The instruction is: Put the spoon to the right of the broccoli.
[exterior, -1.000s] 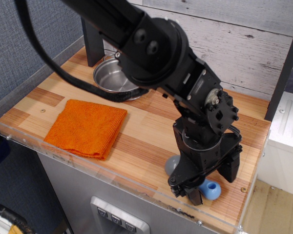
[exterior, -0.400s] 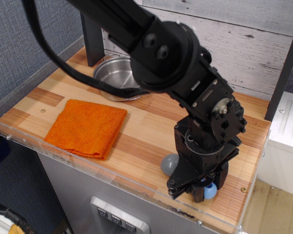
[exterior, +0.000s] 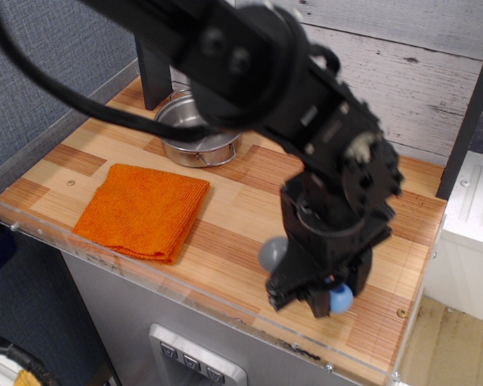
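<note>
The spoon shows at the front right of the wooden table (exterior: 233,201): its grey dome bowl (exterior: 271,253) sticks out to the left of my gripper and its light-blue handle end (exterior: 340,299) to the right. My gripper (exterior: 303,299) points down and is shut on the spoon's middle, holding it just above the table near the front edge. The big black arm and wrist cover the table's right middle. The broccoli is not visible; it is hidden or out of view.
A folded orange cloth (exterior: 141,211) lies at the front left. A steel pot (exterior: 195,135) stands at the back, next to a dark post (exterior: 153,76). A clear plastic lip (exterior: 169,281) runs along the table's front edge. A white board wall stands behind.
My gripper shut on the spoon's handle. It has now shifted slightly left and up with the spoon, so the grey bowl sits higher in the frame.
</note>
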{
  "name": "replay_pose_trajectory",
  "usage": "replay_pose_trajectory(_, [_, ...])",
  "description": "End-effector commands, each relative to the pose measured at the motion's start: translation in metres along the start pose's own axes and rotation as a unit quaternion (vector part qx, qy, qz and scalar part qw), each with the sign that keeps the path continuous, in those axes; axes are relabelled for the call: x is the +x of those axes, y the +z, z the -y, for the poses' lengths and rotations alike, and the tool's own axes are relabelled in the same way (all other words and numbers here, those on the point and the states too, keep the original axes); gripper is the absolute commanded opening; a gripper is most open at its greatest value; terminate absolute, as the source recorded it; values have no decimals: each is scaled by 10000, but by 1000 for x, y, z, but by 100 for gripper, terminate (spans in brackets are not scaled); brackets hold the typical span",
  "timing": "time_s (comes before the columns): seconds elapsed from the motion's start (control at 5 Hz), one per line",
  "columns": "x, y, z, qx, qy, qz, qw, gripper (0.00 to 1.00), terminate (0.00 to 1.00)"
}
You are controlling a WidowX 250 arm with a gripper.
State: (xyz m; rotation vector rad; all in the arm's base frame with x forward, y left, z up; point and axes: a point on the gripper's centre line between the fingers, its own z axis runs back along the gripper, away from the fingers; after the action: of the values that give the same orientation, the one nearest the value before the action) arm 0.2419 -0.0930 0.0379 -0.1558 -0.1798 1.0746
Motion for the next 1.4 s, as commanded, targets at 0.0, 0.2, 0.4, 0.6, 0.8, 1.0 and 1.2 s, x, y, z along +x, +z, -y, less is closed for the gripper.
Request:
replay_pose_trajectory(0.0, [15, 31, 32, -25, -1324, 249, 9909, 0, 0])
replay_pose_trajectory(0.2, [16, 37, 50, 228, -2236, 478, 9732, 0, 0])
replay_pose_trajectory(0.4, [19, 35, 61, 376, -3280, 596, 9421, 0, 0])
replay_pose_trajectory(0.6, [22, 27, 72, 374, -3728, 554, 9255, 0, 0])
replay_pose_trajectory(0.8, [24, 14, 80, 270, -3986, 439, 9157, 0, 0])
replay_pose_trajectory(1.0, [29, -5, 82, 180, -4183, 212, 9079, 0, 0])
replay_pose_trajectory(1.2, [38, -19, 88, 124, -4479, 102, 8940, 0, 0])
